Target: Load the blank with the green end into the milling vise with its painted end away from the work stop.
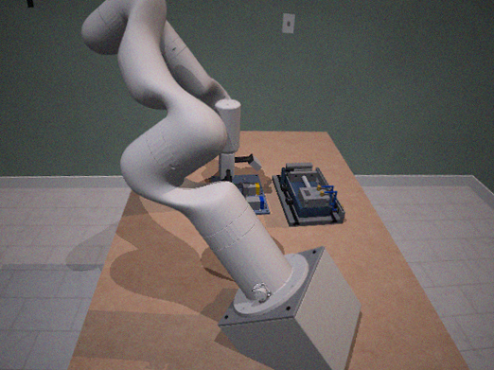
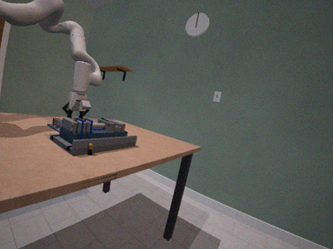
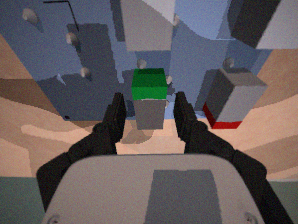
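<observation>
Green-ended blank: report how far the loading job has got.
Done: the pincer is open and lined up, its fingers straddling the green-ended blank without gripping it. In hand: the approach to grasp; the blank lies on the infeed plate, beside the red-ended blank. Left: closing, lifting, carrying to the vise and seating it between the jaws.

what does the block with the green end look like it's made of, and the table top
Block with the green end: likely metal, dull grey flat faces, one end painted matte green. Table top: looks like light wood or laminate, tan with faint grain and no shine.
</observation>
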Controlling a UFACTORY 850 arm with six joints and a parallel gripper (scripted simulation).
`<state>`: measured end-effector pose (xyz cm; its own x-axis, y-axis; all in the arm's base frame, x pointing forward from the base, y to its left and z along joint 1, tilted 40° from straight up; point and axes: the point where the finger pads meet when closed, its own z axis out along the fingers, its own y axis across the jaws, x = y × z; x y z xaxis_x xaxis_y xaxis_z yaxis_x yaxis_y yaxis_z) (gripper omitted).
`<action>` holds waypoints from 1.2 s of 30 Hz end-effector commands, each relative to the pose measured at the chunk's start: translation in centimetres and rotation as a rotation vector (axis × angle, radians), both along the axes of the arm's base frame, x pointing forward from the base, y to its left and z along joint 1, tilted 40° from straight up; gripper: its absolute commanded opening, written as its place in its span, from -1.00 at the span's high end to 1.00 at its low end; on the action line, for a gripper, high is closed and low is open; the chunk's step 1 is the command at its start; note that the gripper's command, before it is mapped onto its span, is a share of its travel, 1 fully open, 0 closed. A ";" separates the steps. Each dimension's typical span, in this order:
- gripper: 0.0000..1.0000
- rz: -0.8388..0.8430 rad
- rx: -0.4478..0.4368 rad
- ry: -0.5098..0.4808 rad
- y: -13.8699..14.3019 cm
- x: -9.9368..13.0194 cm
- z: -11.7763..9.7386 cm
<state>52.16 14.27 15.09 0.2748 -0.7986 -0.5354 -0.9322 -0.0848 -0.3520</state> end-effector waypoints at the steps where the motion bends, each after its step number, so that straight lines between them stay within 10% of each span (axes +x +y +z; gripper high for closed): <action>1: -0.26 -0.001 0.000 -0.001 0.0 0.1 0.1; 34: -0.26 -0.001 0.000 -0.001 -0.2 0.0 0.2; 35: 1.00 -0.001 0.000 -0.001 -0.2 0.0 0.2; 36: 1.00 -0.001 0.000 -0.001 -0.2 0.0 0.2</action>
